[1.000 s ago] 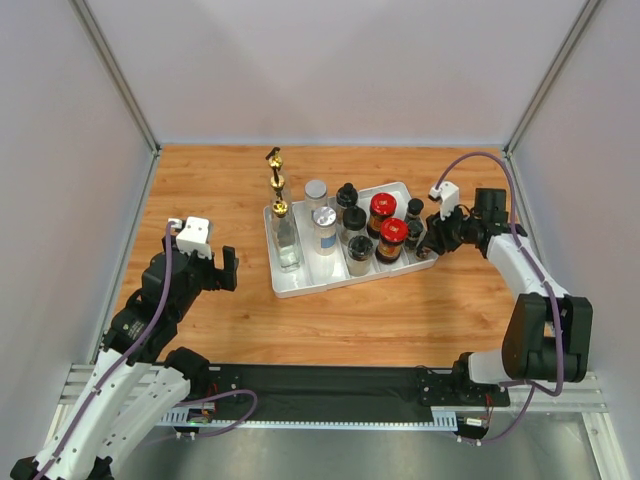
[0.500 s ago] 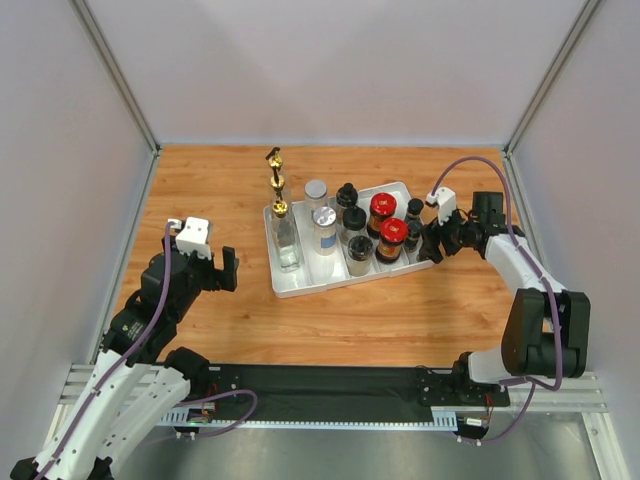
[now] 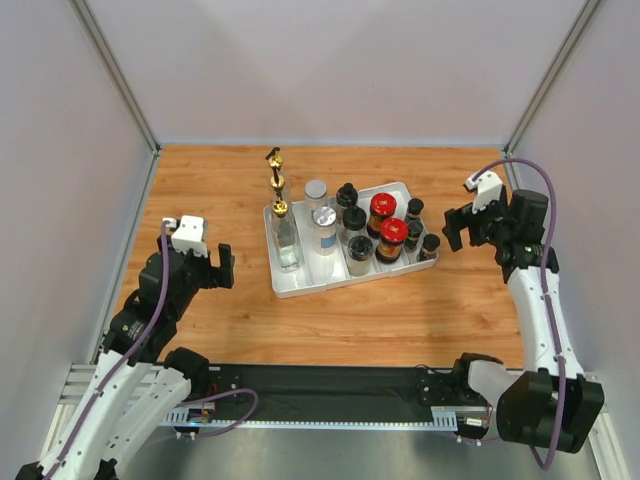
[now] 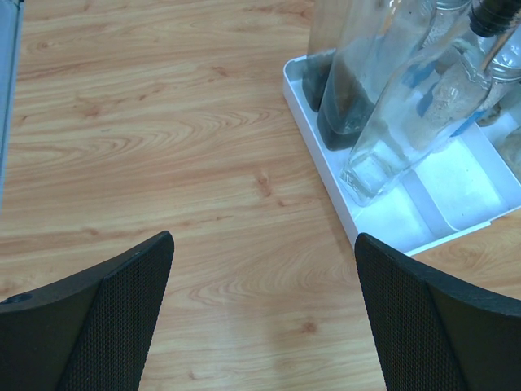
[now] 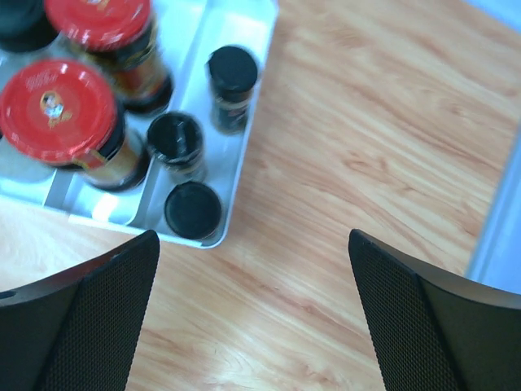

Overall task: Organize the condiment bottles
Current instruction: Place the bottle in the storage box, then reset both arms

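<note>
All the condiment bottles visible stand in the white divided tray [image 3: 300, 290], which sits mid-worktop [image 3: 200, 180], a little toward the far edge. The gold-spouted bottles [image 3: 283, 225] fill its left end. The silver-lidded jars [image 3: 324, 216] come next, then the red-lidded jars [image 3: 383, 205]. The black-capped spice jars [image 3: 429, 243] line its right end. The overhead view shows no bottle outside the tray.

The right end effector [image 3: 456, 226] hangs near the worktop's right edge, just beside the tray's right end. Its jaws are spread wide and hold nothing. Its wrist view looks down on bare wood, with the tray's red-lidded and black-capped jars off to one side. The left end effector [image 3: 222, 267] is also spread and empty, toward the worktop's left edge and well apart from the tray.

With every compartment filled, the sorting looks essentially complete, and the step in hand is probably backing the right arm clear.

- Rise first, then move toward the right edge, so neither finger sweeps the spice jar at the tray's near right corner.
- Leave the jaws spread; closing this near the tray could catch its rim.
- Keep the left arm away from the gold-spouted bottles. They look top-heavy and would likely topple at a nudge.
</note>
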Robot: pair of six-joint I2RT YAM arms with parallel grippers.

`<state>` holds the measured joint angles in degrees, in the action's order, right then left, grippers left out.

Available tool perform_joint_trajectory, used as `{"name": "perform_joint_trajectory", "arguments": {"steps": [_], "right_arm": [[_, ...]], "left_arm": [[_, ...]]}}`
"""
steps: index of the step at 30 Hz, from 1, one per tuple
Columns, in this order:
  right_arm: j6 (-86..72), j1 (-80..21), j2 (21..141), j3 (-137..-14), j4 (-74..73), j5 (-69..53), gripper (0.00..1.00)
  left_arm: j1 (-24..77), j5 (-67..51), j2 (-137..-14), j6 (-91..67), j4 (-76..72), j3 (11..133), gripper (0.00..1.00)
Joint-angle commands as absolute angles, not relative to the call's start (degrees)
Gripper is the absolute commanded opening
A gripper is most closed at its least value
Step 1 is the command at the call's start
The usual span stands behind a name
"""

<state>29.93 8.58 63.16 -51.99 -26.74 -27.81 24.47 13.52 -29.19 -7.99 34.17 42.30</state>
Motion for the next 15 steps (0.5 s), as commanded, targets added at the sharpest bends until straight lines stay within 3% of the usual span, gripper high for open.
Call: {"name": "perform_joint_trajectory", "arguments": {"steps": [1,9,15], "right_arm": [[17.33,9.67,58.98,-54.84,-24.17,-20.32,1.0],[3.19,9.76,52.91,-53.09,-22.24,-7.48,1.0],[-6.32,9.76,52.29,-53.61,-21.7,3.86,1.0]], "left_arm": [[19.72,11.08,-30.4,-7.9,31.38,42.45,1.0],[4.49,2.03,-35.94,-11.6,30.33,44.56,1.0],[1.23,7.01,-37.88,-8.8,29.09,44.39,1.0]]}}
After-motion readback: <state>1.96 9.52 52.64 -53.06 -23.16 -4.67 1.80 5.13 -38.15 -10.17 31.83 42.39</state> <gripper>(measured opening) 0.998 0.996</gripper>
